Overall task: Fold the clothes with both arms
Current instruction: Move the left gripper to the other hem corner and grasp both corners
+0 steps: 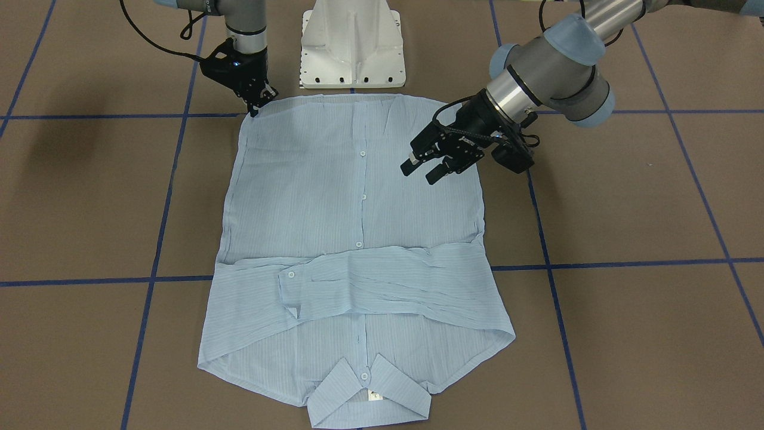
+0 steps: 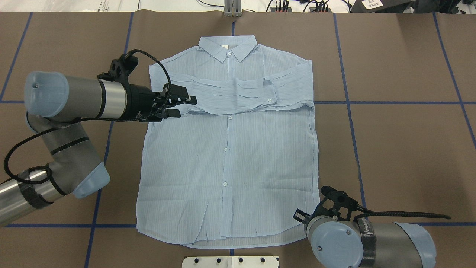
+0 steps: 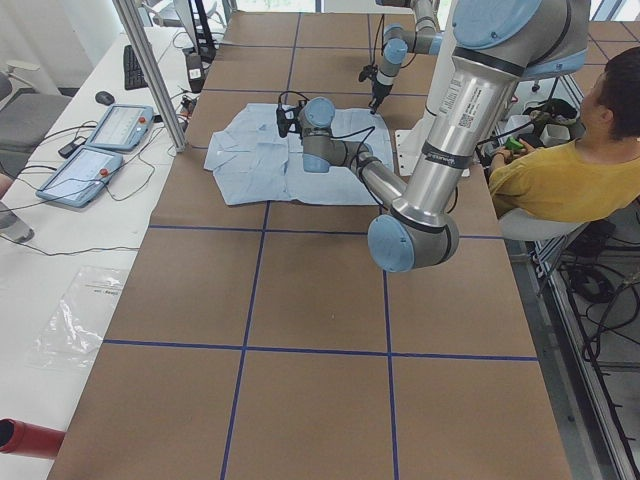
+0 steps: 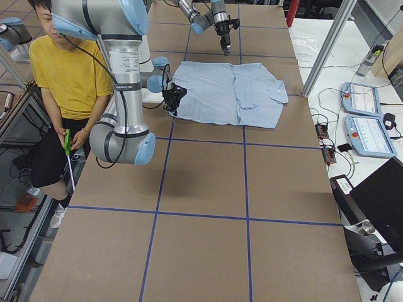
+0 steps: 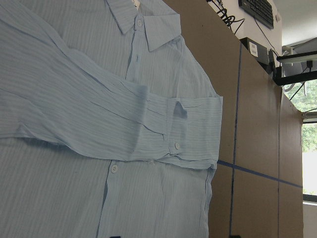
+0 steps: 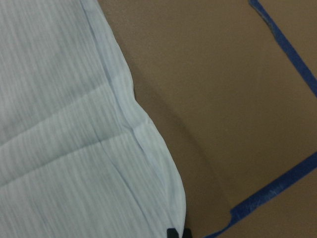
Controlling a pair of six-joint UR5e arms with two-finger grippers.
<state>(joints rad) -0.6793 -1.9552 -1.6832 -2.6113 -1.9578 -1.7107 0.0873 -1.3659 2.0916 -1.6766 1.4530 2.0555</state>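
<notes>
Over on the left, my left pincer [image 2: 185, 107] hangs over the side edge of the shirt [image 2: 230, 160], about level with the folded sleeves [image 2: 238, 95]. Its jaws are wide apart with nothing in them. The shirt's spread flat and face up in the middle of the brown bench [image 2: 394, 149], buttoned up. The collar [image 2: 227, 48] is on the far side from me and the hem is on my side, near the white base [image 1: 352, 42]. Both sleeves are folded across the chest, with one cuff [image 2: 270, 95] on top, its button showing. Then over on the right, my right pincer [image 1: 255, 109] points down at the hem corner [image 6: 168, 198], tips right at the cloth edge. They look pretty close together, but honestly I can't tell if they're pinching the fabric or just touching it.
</notes>
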